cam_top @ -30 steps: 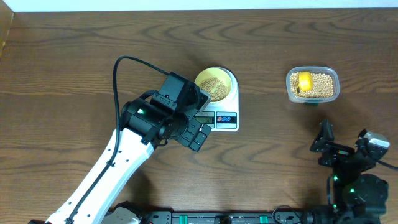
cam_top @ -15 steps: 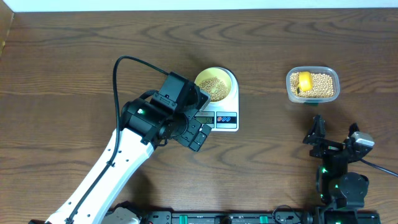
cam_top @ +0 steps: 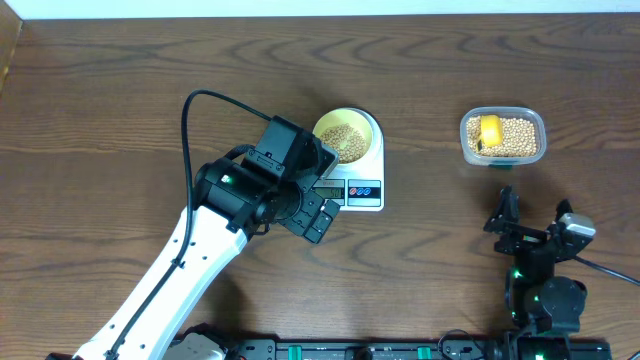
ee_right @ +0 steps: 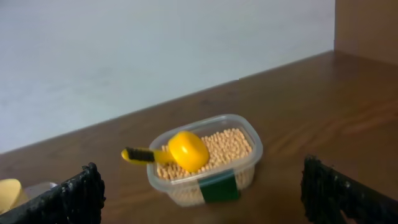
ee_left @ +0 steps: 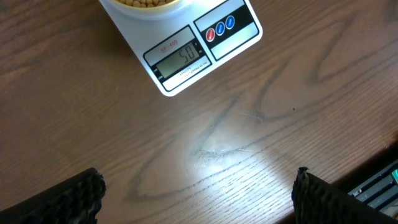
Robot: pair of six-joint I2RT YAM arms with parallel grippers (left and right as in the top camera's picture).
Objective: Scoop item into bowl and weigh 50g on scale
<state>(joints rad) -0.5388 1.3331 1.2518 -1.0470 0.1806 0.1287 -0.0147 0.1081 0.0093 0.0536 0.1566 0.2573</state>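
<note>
The pale-yellow bowl [cam_top: 350, 128] sits on the white scale [cam_top: 362, 192] with tan beans [cam_top: 342, 141] inside it. In the left wrist view the scale [ee_left: 205, 53] fills the top, and its display [ee_left: 181, 58] reads 50 below the bowl's rim [ee_left: 134, 10]. My left gripper [cam_top: 319, 217] hangs open just front-left of the scale, over bare wood, with nothing between its fingers [ee_left: 68, 199]. My right gripper [cam_top: 508, 222] is open and empty near the front right, facing the bean tub [ee_right: 205, 163].
A clear plastic tub [cam_top: 503, 136] of beans stands at the back right. A bright yellow scoop [cam_top: 489, 130] lies in it, handle pointing left [ee_right: 142, 155]. A black cable [cam_top: 200, 100] loops above the left arm. A pale wall [ee_right: 155, 50] rises behind the table.
The right arm has shifted left and moved lower, gripper still open. The left arm, bowl and scale have not moved.
</note>
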